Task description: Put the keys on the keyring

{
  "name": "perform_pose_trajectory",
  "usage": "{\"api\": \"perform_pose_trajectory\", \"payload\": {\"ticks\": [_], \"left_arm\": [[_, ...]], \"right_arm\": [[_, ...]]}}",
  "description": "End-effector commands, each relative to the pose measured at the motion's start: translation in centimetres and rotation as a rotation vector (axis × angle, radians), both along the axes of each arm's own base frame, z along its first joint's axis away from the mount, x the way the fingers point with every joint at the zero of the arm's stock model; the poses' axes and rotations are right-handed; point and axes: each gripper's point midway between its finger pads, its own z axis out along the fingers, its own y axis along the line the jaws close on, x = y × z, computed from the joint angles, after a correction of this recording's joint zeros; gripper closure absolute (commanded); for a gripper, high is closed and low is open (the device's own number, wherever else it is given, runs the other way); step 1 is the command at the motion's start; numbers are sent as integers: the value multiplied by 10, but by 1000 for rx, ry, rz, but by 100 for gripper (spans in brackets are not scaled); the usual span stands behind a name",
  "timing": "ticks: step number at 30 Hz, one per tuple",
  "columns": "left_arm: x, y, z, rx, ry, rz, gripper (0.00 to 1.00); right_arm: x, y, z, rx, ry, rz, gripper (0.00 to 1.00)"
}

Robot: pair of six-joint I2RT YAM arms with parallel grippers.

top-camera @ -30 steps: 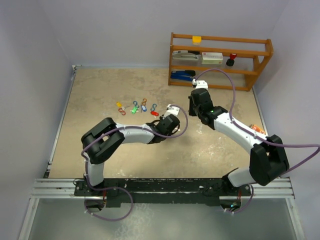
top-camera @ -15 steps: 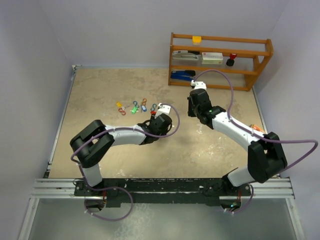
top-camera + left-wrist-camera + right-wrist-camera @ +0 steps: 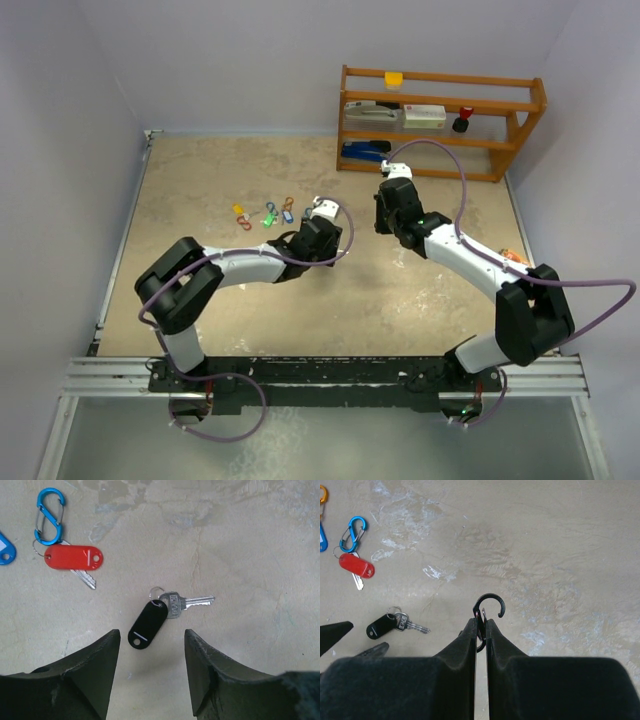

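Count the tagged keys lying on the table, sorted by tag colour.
Yellow-tagged key: 1
Green-tagged key: 1
Blue-tagged key: 1
Red-tagged key: 1
Black-tagged key: 1
Total: 5

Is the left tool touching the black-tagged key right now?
Apart. In the left wrist view, the open fingers of the left tool flank the black-tagged key, with bare table visible between the tag and each finger.
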Motion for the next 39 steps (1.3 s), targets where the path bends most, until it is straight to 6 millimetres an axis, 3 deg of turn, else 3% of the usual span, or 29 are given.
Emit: {"api": "perform_pose_trajectory", "payload": {"ticks": [1,25,39], "left_arm": [[11,-5,5,-47,-20,-27,47],[26,-22,-15,-72,-6,-21,48],[31,-25,-23,-87,6,-7,57]], "right_arm": [[5,2,9,12,-33,7,100],[5,0,9,2,-36,3,100],[5,-2,10,-1,-40,-2,100]]}}
